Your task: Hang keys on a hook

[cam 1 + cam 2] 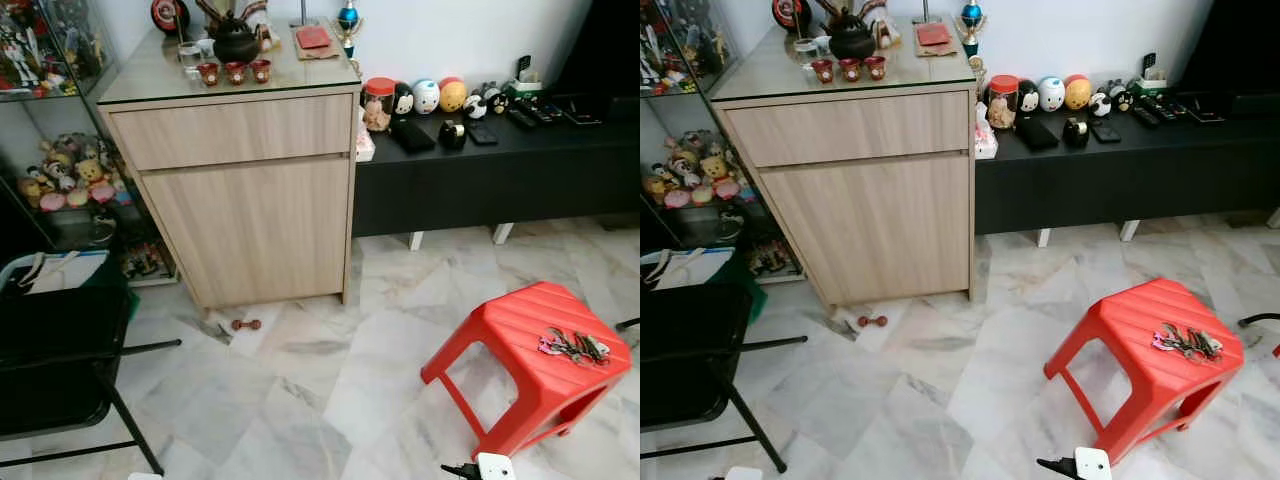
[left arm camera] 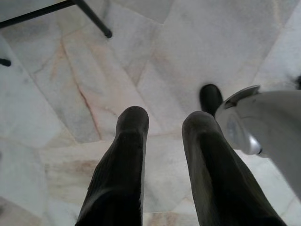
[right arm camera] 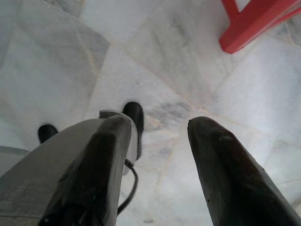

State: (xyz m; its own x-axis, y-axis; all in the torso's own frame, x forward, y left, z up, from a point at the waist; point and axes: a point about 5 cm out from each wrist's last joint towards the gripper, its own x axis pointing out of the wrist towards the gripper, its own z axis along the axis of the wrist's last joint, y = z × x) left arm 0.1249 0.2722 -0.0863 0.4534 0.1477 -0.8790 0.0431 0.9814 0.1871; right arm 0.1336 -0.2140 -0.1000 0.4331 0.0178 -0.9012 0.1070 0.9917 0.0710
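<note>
A bunch of keys (image 1: 573, 346) lies on top of a red plastic stool (image 1: 520, 325) at the right, on the marble floor. Both arms hang low at my sides. In the left wrist view my left gripper (image 2: 165, 117) is open, its two black fingers (image 2: 127, 155) apart over bare floor tiles with nothing between them. My right gripper (image 3: 157, 123) is open too and holds nothing. It hangs above the floor, a short way from a leg of the red stool (image 3: 249, 28).
A wooden cabinet (image 1: 250, 200) with cups and ornaments on top stands ahead. A low black bench (image 1: 500, 175) runs to its right. A black chair (image 1: 50, 350) and a glass display shelf (image 1: 50, 150) are on the left. A small dumbbell (image 1: 246, 325) lies by the cabinet.
</note>
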